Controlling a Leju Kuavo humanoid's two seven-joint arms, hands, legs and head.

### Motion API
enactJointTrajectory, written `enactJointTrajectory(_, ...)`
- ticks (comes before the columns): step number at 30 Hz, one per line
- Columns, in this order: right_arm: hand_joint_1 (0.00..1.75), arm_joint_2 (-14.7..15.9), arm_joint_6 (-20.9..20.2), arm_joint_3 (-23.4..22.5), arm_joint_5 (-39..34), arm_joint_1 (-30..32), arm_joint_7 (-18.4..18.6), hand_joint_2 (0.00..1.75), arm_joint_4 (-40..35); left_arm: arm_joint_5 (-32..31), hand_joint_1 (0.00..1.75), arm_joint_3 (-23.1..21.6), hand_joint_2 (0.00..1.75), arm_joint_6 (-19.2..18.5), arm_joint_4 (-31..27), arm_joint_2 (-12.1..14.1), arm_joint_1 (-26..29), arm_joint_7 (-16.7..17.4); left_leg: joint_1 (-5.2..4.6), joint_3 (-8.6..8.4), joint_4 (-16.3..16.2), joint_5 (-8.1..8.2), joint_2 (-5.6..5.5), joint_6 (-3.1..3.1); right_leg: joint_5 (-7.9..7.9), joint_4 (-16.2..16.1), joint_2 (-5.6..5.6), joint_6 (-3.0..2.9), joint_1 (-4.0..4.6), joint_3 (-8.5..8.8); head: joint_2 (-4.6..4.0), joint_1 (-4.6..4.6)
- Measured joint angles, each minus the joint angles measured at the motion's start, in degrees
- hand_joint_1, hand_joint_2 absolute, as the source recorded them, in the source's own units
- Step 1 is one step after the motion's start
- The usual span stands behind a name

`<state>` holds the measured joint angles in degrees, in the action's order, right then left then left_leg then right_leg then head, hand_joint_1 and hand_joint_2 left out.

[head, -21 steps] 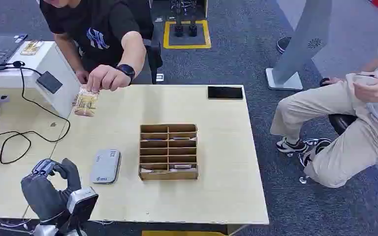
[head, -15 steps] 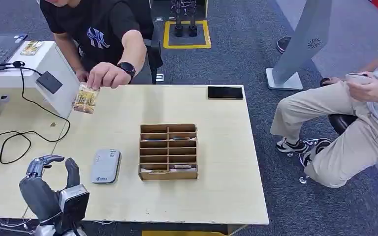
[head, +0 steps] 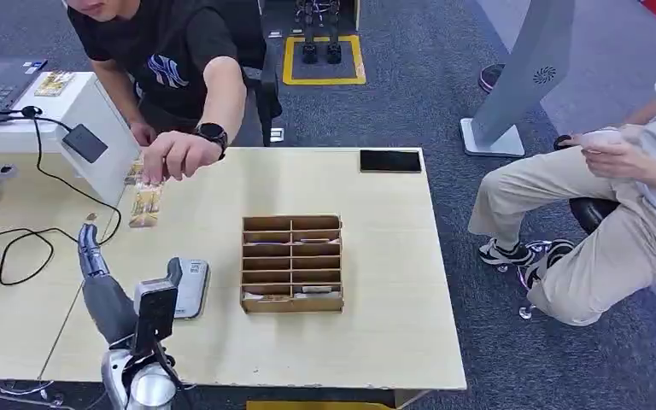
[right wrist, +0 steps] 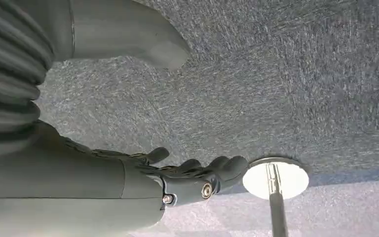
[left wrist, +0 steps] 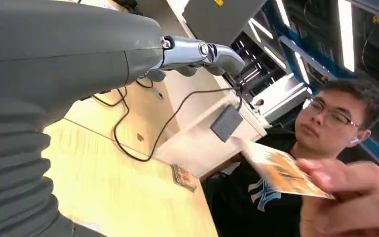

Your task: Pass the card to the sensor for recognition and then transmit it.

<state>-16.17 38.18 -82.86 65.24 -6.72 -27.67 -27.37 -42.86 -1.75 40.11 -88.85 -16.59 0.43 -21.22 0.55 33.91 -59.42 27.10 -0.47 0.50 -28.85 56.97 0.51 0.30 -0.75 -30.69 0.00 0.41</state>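
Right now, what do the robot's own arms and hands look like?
The left hand has a dark grey palm and thumb, a grey ribbed cover, metallic silver finger segments with small round fasteners, and a silver arm below a boxy grey wrist. The right hand has the same grey ribbed cover, thick grey thumb and darker fingers.

Even, bright overhead light fills the head view, with soft shadows. The ceiling strip lamps glare at 1 o'clock in the left wrist view; the person's hand is blurred.
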Motion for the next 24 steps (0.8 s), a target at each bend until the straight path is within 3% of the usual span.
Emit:
enactJointTrajectory(9,0.0,0.9,0.0,0.8,1.4,-0.3,-0.1,1.75,1.5,-6.1,0.0,0.6,1.75,0.0,3.0,0.0,-3.3,0.5,0.0,0.02,0.0,0.01,0.05,0.0,-0.01,0.0,0.01,0.0,0.01,-0.01,0.0,0.0)
enactJointTrajectory(17,0.0,1.6,0.0,1.5,4.0,-0.9,0.6,1.75,2.6,-21.1,0.0,5.1,1.75,0.0,1.5,0.0,-5.1,2.8,0.01,0.02,0.0,0.0,0.07,0.0,0.0,0.0,0.02,-0.01,0.01,0.01,0.0,0.0)
enactJointTrajectory(19,0.0,1.8,0.0,2.3,4.5,-1.1,0.8,1.75,3.0,-26.2,0.0,6.7,1.75,0.1,-0.2,0.0,-5.9,2.3,0.01,0.02,0.0,0.0,0.07,0.0,0.0,0.0,0.01,-0.01,0.01,0.01,0.0,0.0)
enactJointTrajectory(24,0.0,2.1,0.0,3.6,5.0,-1.6,1.3,1.75,3.7,-30.9,0.0,11.3,1.75,0.1,-2.4,-0.2,-8.7,-0.9,0.01,0.01,0.0,0.0,0.07,0.0,0.0,0.0,0.01,-0.01,0.01,0.01,0.0,-0.02)
